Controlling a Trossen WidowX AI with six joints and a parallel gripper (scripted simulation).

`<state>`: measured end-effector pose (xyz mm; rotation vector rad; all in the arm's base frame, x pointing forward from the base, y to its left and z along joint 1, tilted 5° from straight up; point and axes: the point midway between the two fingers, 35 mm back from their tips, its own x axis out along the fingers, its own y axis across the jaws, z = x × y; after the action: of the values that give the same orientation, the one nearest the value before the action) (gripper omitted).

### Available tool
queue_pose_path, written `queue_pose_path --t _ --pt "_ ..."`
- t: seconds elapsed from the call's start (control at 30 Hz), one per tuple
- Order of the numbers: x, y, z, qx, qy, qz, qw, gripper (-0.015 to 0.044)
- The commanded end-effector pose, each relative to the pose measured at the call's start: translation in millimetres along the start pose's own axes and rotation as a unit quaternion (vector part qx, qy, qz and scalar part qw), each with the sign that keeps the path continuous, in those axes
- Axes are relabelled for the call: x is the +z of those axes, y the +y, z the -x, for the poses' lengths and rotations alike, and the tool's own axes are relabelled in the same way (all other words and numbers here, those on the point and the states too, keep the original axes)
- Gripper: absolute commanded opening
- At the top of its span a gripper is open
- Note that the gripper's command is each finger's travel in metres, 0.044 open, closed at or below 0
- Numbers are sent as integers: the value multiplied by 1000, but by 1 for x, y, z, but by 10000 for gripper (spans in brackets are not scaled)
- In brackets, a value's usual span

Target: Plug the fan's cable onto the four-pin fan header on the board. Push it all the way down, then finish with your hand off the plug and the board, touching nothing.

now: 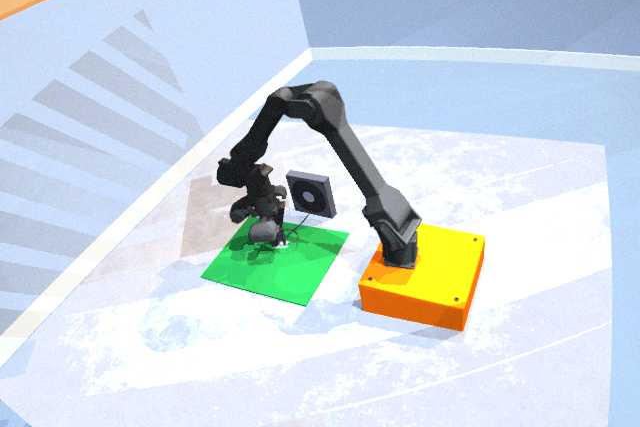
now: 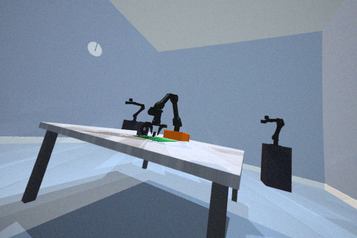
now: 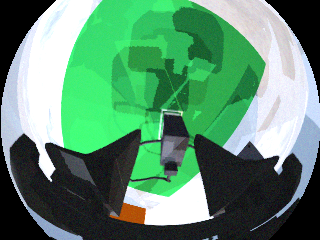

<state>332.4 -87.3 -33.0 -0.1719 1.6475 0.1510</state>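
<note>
The green board (image 1: 294,282) (image 2: 168,140) (image 3: 90,110) lies flat on the table. The dark plug (image 2: 154,134) (image 3: 174,147) stands upright on the white four-pin header (image 1: 282,245) (image 3: 171,110), whose rim shows around the plug's far end in the wrist view. How deep it sits cannot be told. My gripper (image 1: 278,239) (image 2: 155,133) (image 3: 168,136) is open, one finger on each side of the plug, with gaps visible in the wrist view. The thin black cable (image 3: 150,179) runs from the plug's top toward the fan (image 1: 308,196) (image 2: 143,129), which stands upright behind the board.
The arm's base stands on a yellow-orange block (image 1: 444,262) (image 2: 176,135) (image 3: 134,213) beside the board. The cable loops low over the board near the fingers. Two other small arms (image 2: 138,110) (image 2: 278,131) stand on dark pedestals beyond the table (image 2: 115,144).
</note>
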Motion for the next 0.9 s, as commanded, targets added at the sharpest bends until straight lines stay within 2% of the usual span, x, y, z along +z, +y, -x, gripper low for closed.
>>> queue_pose_path --t 0.0,0.23,0.67,0.87 --pt "3 -1 45 -7 -12 0 1000 260" --pt "5 -1 48 -7 -12 0 1000 260" --pt "112 1 55 -7 -17 0 1000 260" --pt "123 4 54 -7 -17 0 1000 260"
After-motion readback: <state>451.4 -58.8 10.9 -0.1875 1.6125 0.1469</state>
